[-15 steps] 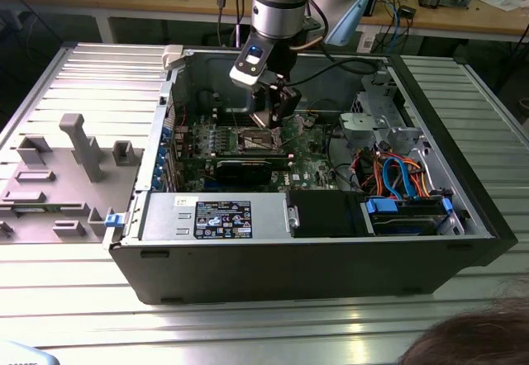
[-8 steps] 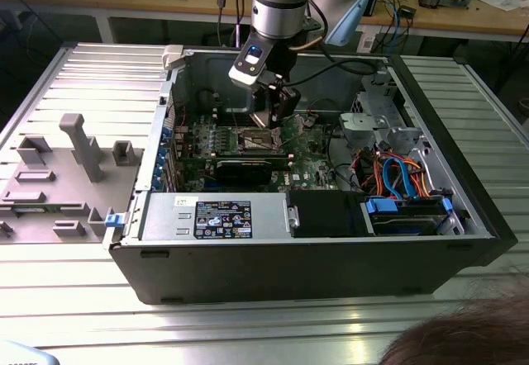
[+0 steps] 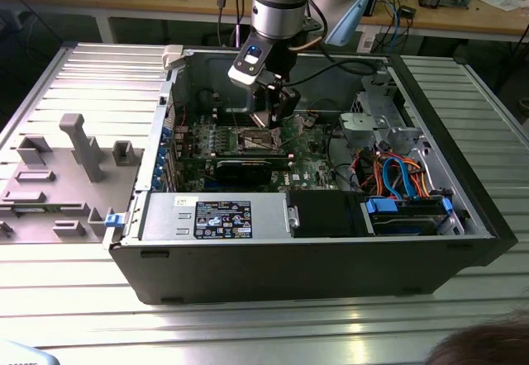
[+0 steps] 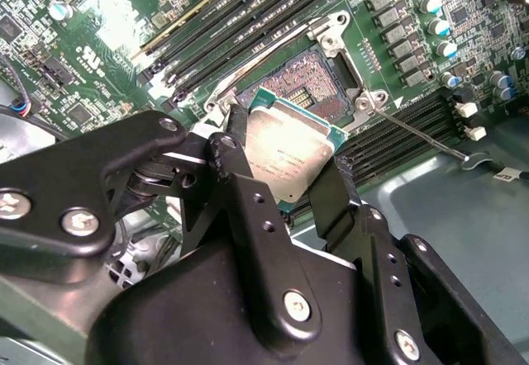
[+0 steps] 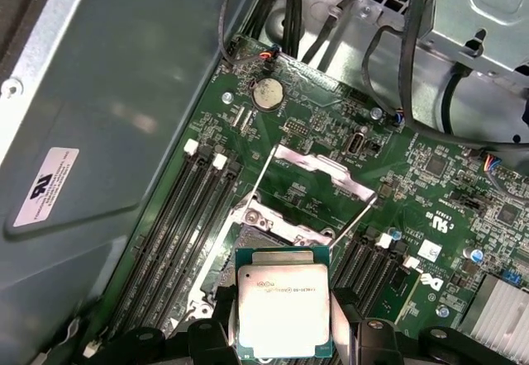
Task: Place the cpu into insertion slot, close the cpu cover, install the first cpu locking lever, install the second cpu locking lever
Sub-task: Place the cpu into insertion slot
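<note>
My gripper (image 3: 274,111) hangs inside the open computer case, shut on the cpu (image 5: 283,303). The cpu is a flat square chip with a dull silvery top, pinched at two opposite edges between the black fingers (image 4: 240,175). It hovers tilted just above and beside the insertion slot (image 4: 318,88), whose dark pinned centre lies bare. In the exterior view the slot (image 3: 258,139) lies right under the gripper. The cpu cover (image 5: 321,169) is swung up and open beside the slot. A thin wire locking lever (image 4: 417,132) sticks out sideways, unlatched.
Long black memory slots (image 5: 178,233) run beside the socket. A labelled power-supply box (image 3: 216,216) and a drive bay with blue and orange cables (image 3: 405,187) fill the case front. Grey fixtures (image 3: 70,167) stand on the exterior view's left. A person's hair (image 3: 488,344) shows at the corner.
</note>
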Robot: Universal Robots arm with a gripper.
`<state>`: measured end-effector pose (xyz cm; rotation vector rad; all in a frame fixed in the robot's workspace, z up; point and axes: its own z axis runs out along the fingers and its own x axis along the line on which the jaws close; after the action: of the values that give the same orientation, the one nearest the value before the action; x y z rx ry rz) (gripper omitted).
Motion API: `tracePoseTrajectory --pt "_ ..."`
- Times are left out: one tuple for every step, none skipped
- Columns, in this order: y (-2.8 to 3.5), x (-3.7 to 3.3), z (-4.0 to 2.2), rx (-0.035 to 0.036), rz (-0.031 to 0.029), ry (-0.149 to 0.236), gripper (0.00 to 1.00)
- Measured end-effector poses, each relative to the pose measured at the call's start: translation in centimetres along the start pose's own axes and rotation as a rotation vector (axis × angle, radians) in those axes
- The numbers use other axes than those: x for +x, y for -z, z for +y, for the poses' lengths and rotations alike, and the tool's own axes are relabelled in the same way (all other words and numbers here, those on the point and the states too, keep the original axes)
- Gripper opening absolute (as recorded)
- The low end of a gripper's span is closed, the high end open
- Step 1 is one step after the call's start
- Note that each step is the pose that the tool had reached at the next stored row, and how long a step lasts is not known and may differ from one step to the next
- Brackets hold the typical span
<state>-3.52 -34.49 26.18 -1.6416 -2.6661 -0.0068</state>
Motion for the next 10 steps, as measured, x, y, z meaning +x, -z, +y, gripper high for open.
tracePoseTrajectory --pt "-0.01 0.0 0.0 -0.0001 0.0 -0.002 0.54" --pt "-0.01 0.0 0.0 -0.0001 0.0001 -0.003 0.54" --pt "-0.01 0.0 0.0 -0.0001 0.0 -0.006 0.54" --pt "-0.01 0.0 0.0 -0.0001 0.0001 -0.008 0.54" --pt "-0.02 0.0 0.0 -0.0002 0.0 -0.01 0.54" --pt "-0.02 0.0 0.0 -0.0002 0.0001 -0.011 0.54" --pt "-0.03 0.0 0.0 -0.0002 0.0 -0.013 0.54" --pt "-0.03 0.0 0.0 -0.0002 0.0001 -0.015 0.54" --pt "-0.03 0.0 0.0 -0.0002 0.0001 -0.016 0.54" --pt "-0.04 0.0 0.0 -0.0003 0.0001 -0.018 0.54"
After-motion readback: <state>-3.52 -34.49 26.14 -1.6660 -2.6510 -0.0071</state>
